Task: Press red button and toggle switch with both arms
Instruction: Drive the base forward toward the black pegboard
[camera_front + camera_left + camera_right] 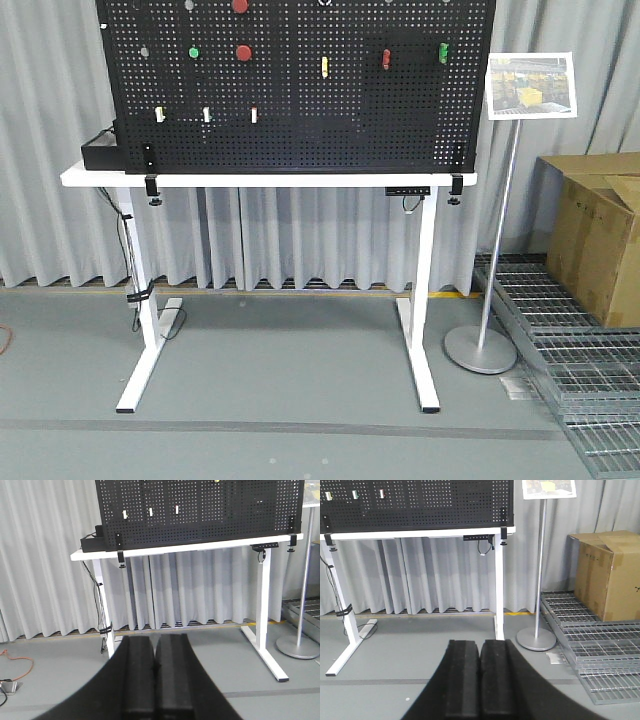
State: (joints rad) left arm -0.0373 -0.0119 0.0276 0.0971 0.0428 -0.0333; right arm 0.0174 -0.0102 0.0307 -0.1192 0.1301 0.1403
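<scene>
A black pegboard [300, 110] stands on a white table [268, 180], far from both grippers. A round red button [243, 52] sits on its upper left part, with a second red button [240, 5] at the top edge. The small all-red toggle switch [386, 59] is on the upper right. My left gripper [155, 645] is shut and empty, low over the floor and pointing at the table. My right gripper [480, 647] is also shut and empty, pointing at the table's right leg. Neither arm shows in the front view.
The board also carries green knobs [194, 52], a yellow lever [324, 67] and small white switches [207, 115]. A sign stand [481, 348] stands right of the table. A cardboard box [597, 235] and metal floor grates [580, 370] lie at the right.
</scene>
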